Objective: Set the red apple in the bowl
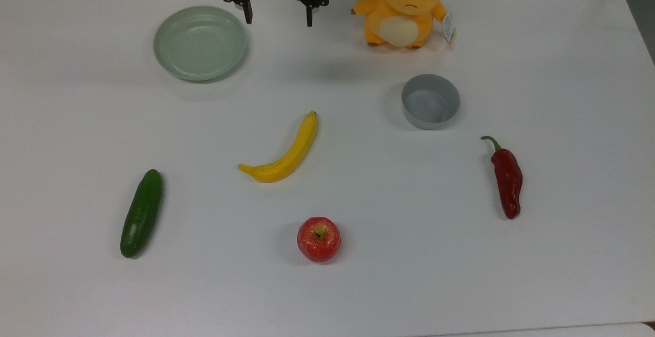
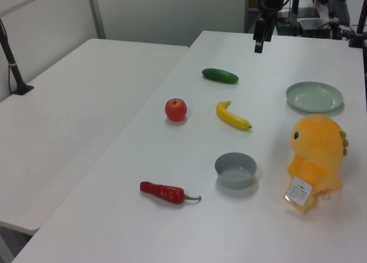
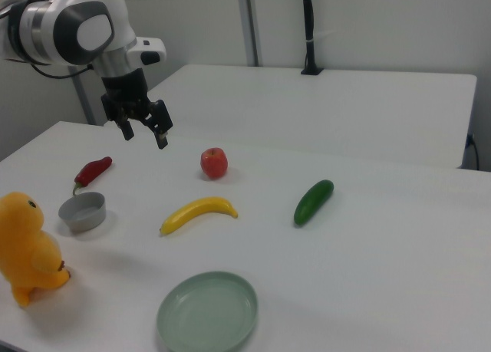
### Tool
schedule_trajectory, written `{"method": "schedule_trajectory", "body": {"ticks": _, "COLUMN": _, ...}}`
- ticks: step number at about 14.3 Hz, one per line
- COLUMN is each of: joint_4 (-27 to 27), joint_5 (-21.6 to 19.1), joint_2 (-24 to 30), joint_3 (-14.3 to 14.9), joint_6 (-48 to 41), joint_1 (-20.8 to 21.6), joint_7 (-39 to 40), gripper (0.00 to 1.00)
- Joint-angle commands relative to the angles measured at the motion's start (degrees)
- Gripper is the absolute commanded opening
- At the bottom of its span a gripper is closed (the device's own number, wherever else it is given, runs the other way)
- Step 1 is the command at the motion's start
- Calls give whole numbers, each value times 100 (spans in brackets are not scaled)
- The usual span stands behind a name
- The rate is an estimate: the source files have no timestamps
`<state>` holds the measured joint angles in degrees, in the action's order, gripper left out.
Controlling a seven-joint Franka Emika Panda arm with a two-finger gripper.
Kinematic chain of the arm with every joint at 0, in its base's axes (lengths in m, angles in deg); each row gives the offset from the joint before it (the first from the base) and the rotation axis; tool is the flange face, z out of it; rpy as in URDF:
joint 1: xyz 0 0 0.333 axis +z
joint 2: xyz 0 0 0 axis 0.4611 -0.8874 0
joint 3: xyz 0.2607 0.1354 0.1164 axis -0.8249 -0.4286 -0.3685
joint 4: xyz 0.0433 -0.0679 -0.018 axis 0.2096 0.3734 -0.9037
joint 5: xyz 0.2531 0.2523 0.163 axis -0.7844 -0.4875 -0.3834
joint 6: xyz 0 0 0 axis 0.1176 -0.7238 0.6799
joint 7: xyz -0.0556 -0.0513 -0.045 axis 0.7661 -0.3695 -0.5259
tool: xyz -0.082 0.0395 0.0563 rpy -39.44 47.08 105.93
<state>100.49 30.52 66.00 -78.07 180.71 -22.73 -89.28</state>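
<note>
1. The gripper (image 1: 279,17) hangs above the table (image 1: 563,255) with fingers spread apart, holding nothing.
2. The red apple (image 1: 319,239) sits on the table, well apart from the grey bowl (image 1: 430,101).

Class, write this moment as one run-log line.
gripper: open, raised, holding nothing | red apple: on table, untouched | bowl: empty | step: approach not begun

The apple (image 1: 319,239) is glossy red with yellowish speckles and a yellow-green dimple; the bowl (image 1: 430,101) plain grey; the dish (image 1: 200,42) pale green; the banana (image 1: 284,152) yellow; the cucumber (image 1: 142,212) dark green; the chili (image 1: 507,179) dark red, green-stemmed; the plush toy (image 1: 402,5) orange, cream-bellied; the table (image 1: 563,122) white.
</note>
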Motion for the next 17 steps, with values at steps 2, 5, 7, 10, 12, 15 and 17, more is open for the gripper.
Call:
{"method": "schedule_trajectory", "body": {"ticks": 2, "joint_4": 90, "joint_5": -134, "joint_2": -43, "joint_3": -29, "joint_6": 17, "joint_1": 11, "joint_7": 187, "gripper": 100}}
{"method": "schedule_trajectory", "body": {"ticks": 5, "joint_4": 81, "joint_5": -142, "joint_2": -43, "joint_3": -29, "joint_6": 17, "joint_1": -33, "joint_7": 187, "gripper": 100}}
{"method": "schedule_trajectory", "body": {"ticks": 7, "joint_4": 81, "joint_5": -142, "joint_2": -52, "joint_3": -38, "joint_6": 17, "joint_1": -77, "joint_7": 195, "gripper": 100}}
{"method": "schedule_trajectory", "body": {"ticks": 10, "joint_4": 64, "joint_5": -151, "joint_2": -113, "joint_3": -38, "joint_6": 60, "joint_1": -121, "joint_7": 169, "gripper": 100}}
{"method": "schedule_trajectory", "body": {"ticks": 12, "joint_4": 38, "joint_5": -151, "joint_2": -305, "joint_3": -107, "joint_6": 148, "joint_1": -138, "joint_7": 134, "gripper": 100}}
{"method": "schedule_trajectory", "body": {"ticks": 15, "joint_4": -295, "joint_5": -160, "joint_2": -710, "joint_3": -178, "joint_6": 201, "joint_1": -130, "joint_7": -128, "gripper": 100}}
{"method": "schedule_trajectory", "body": {"ticks": 17, "joint_4": -568, "joint_5": -151, "joint_2": -1087, "joint_3": -178, "joint_6": 297, "joint_1": -51, "joint_7": -663, "gripper": 100}}
